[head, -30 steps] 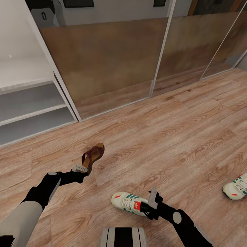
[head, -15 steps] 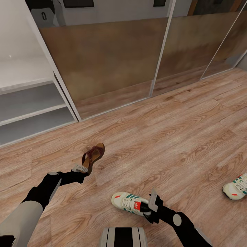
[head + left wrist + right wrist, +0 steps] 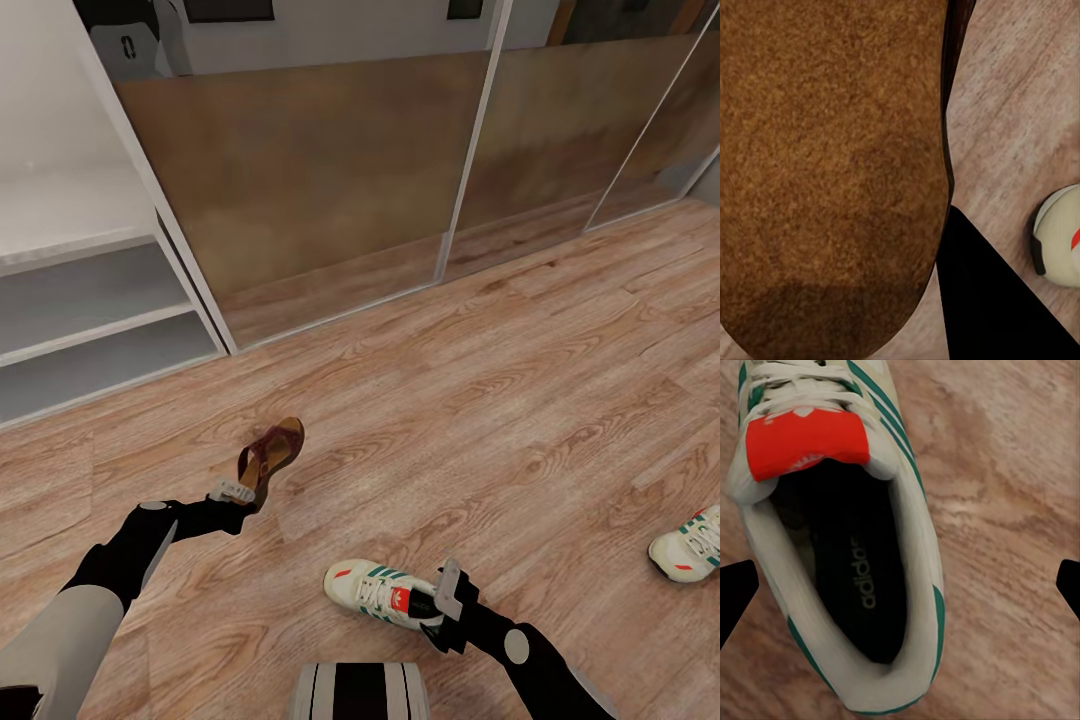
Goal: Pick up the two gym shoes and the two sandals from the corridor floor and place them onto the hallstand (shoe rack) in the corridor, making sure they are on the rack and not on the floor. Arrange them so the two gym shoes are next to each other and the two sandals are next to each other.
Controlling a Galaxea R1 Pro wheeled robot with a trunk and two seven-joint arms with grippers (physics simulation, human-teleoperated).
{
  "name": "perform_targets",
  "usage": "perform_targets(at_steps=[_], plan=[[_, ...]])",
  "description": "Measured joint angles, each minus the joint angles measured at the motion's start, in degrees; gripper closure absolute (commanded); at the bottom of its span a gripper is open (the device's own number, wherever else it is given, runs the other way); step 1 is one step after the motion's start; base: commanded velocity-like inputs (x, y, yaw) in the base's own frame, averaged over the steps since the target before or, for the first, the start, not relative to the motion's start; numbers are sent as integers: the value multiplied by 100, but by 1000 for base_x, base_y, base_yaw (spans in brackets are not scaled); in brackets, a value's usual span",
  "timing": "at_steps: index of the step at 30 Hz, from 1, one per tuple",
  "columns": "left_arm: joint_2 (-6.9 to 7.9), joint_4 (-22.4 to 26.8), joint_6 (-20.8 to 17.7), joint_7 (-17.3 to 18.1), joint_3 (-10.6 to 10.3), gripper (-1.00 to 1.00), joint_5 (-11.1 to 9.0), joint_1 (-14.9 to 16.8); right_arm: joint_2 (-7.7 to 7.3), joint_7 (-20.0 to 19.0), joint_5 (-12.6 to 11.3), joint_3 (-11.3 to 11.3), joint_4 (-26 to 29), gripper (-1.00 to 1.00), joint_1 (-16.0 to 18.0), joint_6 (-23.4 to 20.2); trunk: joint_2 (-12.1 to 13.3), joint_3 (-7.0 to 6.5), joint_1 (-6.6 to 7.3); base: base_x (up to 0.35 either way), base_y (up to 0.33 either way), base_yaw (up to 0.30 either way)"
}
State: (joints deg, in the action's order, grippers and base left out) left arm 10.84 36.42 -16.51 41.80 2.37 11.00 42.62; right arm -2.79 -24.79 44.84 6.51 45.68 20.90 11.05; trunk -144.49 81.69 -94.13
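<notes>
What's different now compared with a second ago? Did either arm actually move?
The right gripper slid slightly lower over the heel of the near gym shoe, fingertips open either side of it, nothing grasped. The left gripper stayed at the sandal; the shoes, far gym shoe and floor are unchanged.

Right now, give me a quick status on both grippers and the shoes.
Left gripper at sandal heel, grip unclear. Right gripper open over gym shoe. Second gym shoe on corridor floor. No obstructions.
</notes>
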Motion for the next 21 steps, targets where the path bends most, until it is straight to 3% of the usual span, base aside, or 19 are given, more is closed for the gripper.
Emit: perform_targets(at_steps=[3, 11, 21], plan=[[1, -2, -1, 0, 1, 100, 0, 0, 0, 5, 0, -2, -5, -100, 0, 0, 0, 0, 0, 0, 0, 0], [0, -2, -1, 0, 0, 100, 8, -1, 0, 9, 1, -3, -9, -100, 0, 0, -10, 177, -21, 0, 0, 0], [1, -2, -1, 0, 0, 100, 8, -1, 0, 11, 1, -4, -11, -100, 0, 0, -13, 221, -26, 0, 0, 0]])
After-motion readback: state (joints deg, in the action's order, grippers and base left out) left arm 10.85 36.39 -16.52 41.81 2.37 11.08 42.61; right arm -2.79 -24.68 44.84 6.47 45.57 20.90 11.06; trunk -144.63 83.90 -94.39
